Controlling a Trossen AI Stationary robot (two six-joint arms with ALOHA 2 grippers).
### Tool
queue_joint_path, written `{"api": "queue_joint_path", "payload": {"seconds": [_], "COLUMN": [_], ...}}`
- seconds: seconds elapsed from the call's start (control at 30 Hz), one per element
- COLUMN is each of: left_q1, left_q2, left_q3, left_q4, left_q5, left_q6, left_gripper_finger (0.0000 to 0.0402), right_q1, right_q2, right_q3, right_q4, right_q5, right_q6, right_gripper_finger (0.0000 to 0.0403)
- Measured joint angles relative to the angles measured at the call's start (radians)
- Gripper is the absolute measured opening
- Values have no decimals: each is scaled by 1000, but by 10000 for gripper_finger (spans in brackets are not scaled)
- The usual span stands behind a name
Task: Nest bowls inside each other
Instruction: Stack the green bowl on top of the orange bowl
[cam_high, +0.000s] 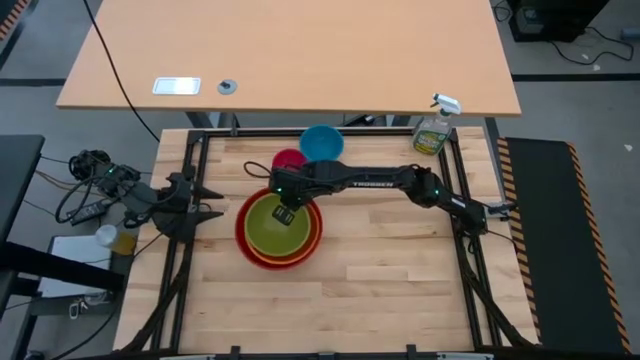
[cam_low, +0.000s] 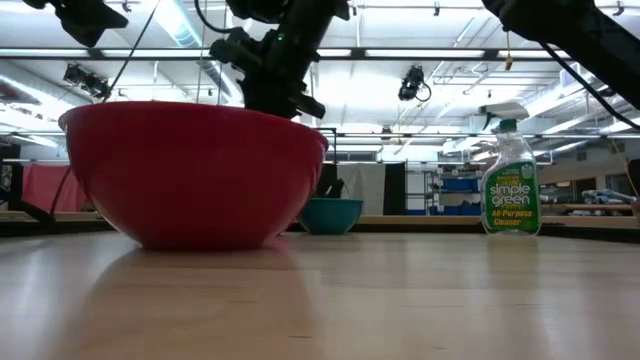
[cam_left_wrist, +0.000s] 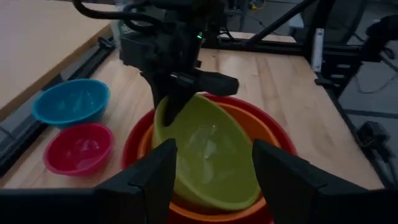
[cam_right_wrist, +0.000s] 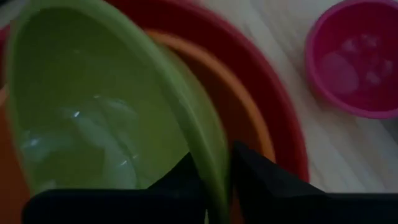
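The lime green bowl (cam_high: 270, 230) sits tilted inside the orange bowl (cam_left_wrist: 268, 128), which is nested in the red bowl (cam_high: 246, 248). My right gripper (cam_right_wrist: 214, 186) reaches down from the far side and is shut on the green bowl's raised far rim. The pink bowl (cam_high: 288, 160) and the blue bowl (cam_high: 322, 142) rest on their bases on the table behind the stack. My left gripper (cam_left_wrist: 214, 180) stands open high above the table's left part, pointing toward the stack and touching nothing. My right gripper pinches the lime green bowl's rim (cam_right_wrist: 211, 152) on its far side, one finger (cam_right_wrist: 177, 183) inside the bowl and one (cam_right_wrist: 264, 177) outside. The fingers slant down from the far side. The bowl sits tilted, this rim raised, its lower part in the orange bowl.
A spray bottle (cam_high: 433, 130) stands at the table's far right corner. The black frame rail (cam_high: 200, 140) runs around the table. Bare wood lies toward the near edge and the right of the stack.
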Motion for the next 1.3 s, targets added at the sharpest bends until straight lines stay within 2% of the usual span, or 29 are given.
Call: {"api": "queue_joint_path", "payload": {"seconds": [0.23,0.43,0.7,1.03,1.13,1.3], "left_q1": [0,0,0,0,0,0], "left_q2": [0,0,0,0,0,0], "left_q3": [0,0,0,0,0,0], "left_q4": [3,3,5,10,11,11], "left_q5": [10,10,10,10,9,9], "left_q6": [-47,-47,-47,-47,-48,-48], "left_gripper_finger": [215,215,215,215,215,215], "right_q1": [2,-7,-3,7,16,40], "right_q2": [0,-20,-68,-84,-84,-84], "right_q3": [1,24,25,26,25,25], "right_q4": [-22,18,26,119,149,207], "right_q5": [-53,-67,-116,-54,-48,22], "right_q6": [-49,91,314,466,482,487], "right_gripper_finger": [134,172,173,172,172,172]}}
